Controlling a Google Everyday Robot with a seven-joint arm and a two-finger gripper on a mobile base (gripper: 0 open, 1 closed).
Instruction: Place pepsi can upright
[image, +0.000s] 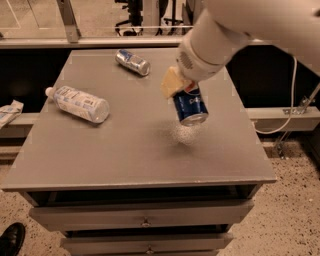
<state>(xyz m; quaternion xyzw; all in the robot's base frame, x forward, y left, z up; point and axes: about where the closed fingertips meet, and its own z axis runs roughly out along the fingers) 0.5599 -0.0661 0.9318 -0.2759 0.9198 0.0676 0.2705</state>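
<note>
The dark blue pepsi can (190, 106) hangs tilted in the air above the right middle of the grey table top (125, 150), its silver end pointing down toward me. My gripper (181, 90) is shut on the can's upper part; one tan finger (171, 82) shows on its left side. The white arm comes in from the upper right and hides the rest of the gripper.
A clear plastic water bottle (79, 103) lies on its side at the table's left. A silver-grey can with a blue patch (132, 62) lies at the back. Drawers sit under the table's front edge. A black shoe (11, 239) is at the bottom left.
</note>
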